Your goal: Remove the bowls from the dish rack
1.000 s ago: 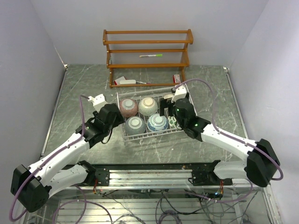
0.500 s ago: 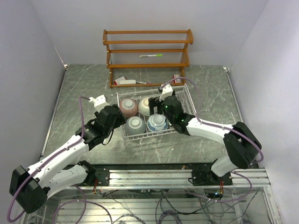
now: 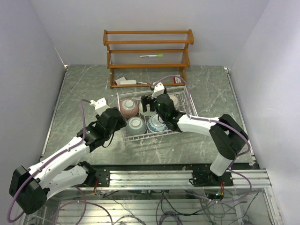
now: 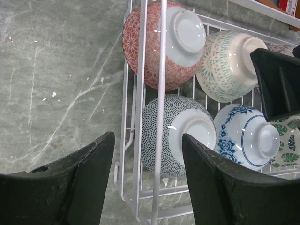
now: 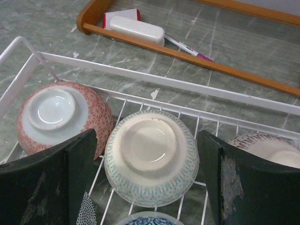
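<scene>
The white wire dish rack [image 3: 154, 135] holds several bowls upside down. My right gripper [image 3: 149, 102] hangs open over the back row. In the right wrist view its fingers straddle the cream-and-teal bowl [image 5: 150, 157], with the right finger almost at the bowl's side. The pink bowl [image 5: 63, 117] sits to its left and a brown-speckled bowl [image 5: 267, 150] to its right. My left gripper [image 4: 147, 138] is open above the rack's left rim wire [image 4: 161, 70], with the dotted grey bowl [image 4: 176, 133] partly between its fingers. The blue-and-white bowl [image 4: 246, 136] and a green-leaf bowl [image 4: 288, 150] lie further right.
A brown wooden three-tier shelf [image 3: 147, 42] stands behind the rack with a green pen [image 3: 151, 56] on it. A white box [image 5: 136, 28], a pink-tipped pen [image 5: 187, 47] and a red-and-white card [image 3: 177, 79] lie at its base. Grey walls close in both sides.
My right gripper has swung left across the rack, from its right end to over the cream-and-teal bowl, with its fingers drawing in slightly. My left gripper has edged closer to the rack's left rim.
</scene>
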{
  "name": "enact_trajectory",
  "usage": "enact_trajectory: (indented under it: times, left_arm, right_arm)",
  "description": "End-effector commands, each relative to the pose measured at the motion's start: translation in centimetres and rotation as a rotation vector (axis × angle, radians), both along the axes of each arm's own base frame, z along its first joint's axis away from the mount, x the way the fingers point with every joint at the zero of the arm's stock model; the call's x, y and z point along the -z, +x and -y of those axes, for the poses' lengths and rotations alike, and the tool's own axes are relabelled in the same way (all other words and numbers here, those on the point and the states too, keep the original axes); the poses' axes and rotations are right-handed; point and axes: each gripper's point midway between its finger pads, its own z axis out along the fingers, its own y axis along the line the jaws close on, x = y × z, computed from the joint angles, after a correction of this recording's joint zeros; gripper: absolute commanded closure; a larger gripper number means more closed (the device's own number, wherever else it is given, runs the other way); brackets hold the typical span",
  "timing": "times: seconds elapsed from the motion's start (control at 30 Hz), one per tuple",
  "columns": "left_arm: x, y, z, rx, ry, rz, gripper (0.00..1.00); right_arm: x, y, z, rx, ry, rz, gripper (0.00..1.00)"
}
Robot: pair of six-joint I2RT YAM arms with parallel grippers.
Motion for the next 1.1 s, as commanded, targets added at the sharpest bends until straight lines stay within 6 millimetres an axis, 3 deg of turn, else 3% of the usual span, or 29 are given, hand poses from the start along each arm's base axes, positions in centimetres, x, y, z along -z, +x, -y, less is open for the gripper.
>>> enact_trajectory:
  times: [0.0,0.2,0.37,0.5,0.7,0.97,1.07]
  left_arm:
    - [-0.5,0.2,0.6,-0.005,-0.034,0.026,0.30]
    - [-0.8,0.2,0.6,-0.005,-0.035,0.029,0.32]
    - [-0.9,0.0,0.7,-0.004,-0.036,0.029,0.33]
    - [-0.7,0.0,0.7,-0.005,-0.036,0.026,0.34]
    - [-0.7,0.1,0.9,-0.003,-0.038,0.023,0.35]
    - [-1.0,0.1,1.4,0.009,-0.057,0.028,0.31]
    - [-1.1,0.0,1.5,0.012,-0.059,0.029,0.30]
  right_arm:
    - [0.2,0.9,-0.9,0.007,-0.006,0.018,0.13]
    - [2.4,1.2,-0.9,0.018,-0.037,-0.020,0.22]
    - [2.5,1.5,-1.4,0.019,-0.026,-0.023,0.33]
    - [3.1,1.6,-1.4,0.024,-0.025,-0.033,0.36]
    - [3.6,1.5,-1.3,0.031,-0.019,-0.045,0.58]
    - [2.7,1.5,-1.2,0.042,-0.004,-0.046,0.97]
    - [1.4,1.7,-0.9,0.059,0.013,-0.034,1.00]
